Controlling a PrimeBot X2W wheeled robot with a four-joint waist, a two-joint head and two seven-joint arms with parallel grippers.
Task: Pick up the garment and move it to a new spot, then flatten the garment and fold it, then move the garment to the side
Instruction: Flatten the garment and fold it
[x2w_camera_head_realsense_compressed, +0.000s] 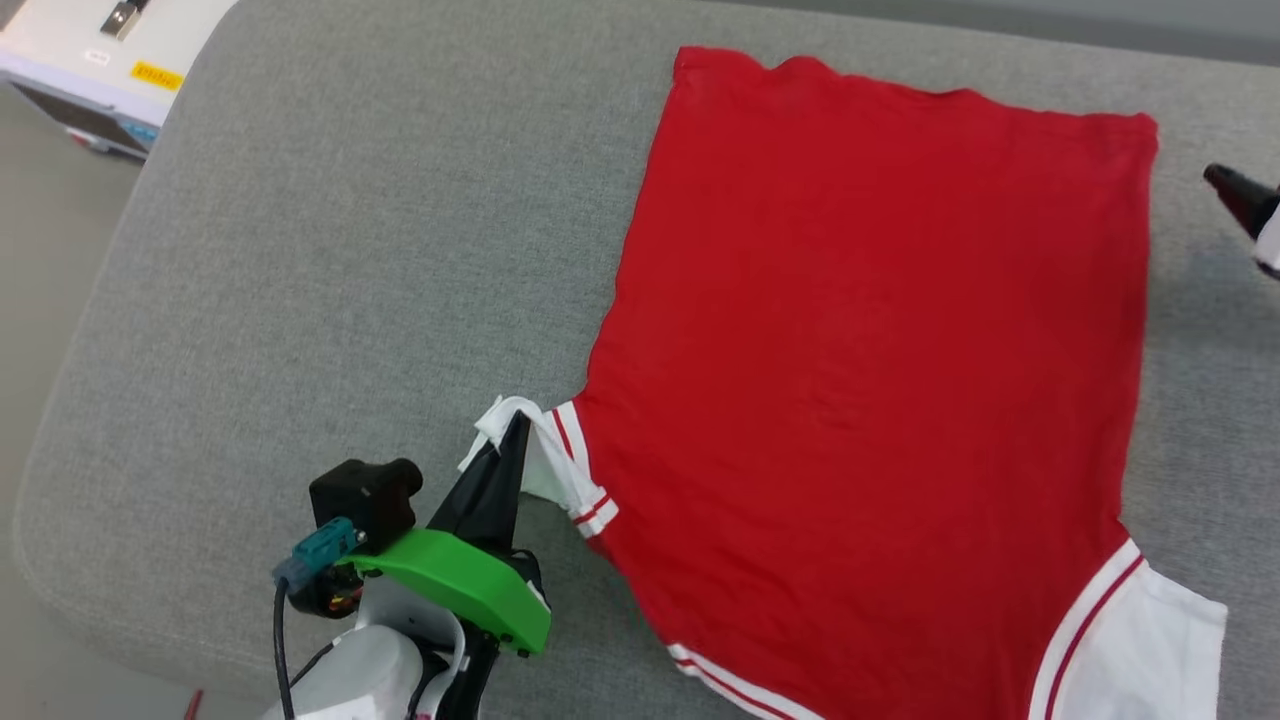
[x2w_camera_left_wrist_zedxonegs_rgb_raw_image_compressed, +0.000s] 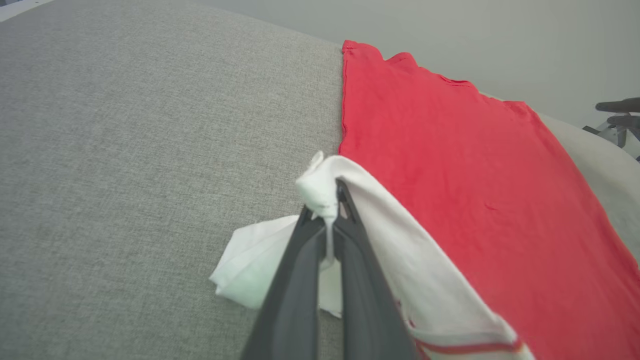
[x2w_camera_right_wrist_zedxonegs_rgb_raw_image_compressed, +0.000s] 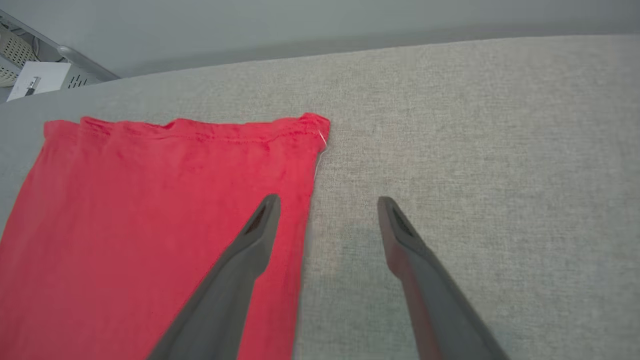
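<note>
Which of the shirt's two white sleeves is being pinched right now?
The sleeve on the robot's left, bunched between the left gripper's shut fingers. The other sleeve lies flat on the grey cushion, untouched.

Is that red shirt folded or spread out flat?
Spread flat, plain red side up. The garment lies open on the grey cushion; only one white sleeve is lifted, pinched by the left end effector.

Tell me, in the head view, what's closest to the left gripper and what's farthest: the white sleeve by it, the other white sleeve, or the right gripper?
1. Near white sleeve: on the left of the garment, pinched in the shut left gripper.
2. Other white sleeve: lower right, flat on the cushion.
3. Right gripper: far right edge, beyond the garment, open.
</note>
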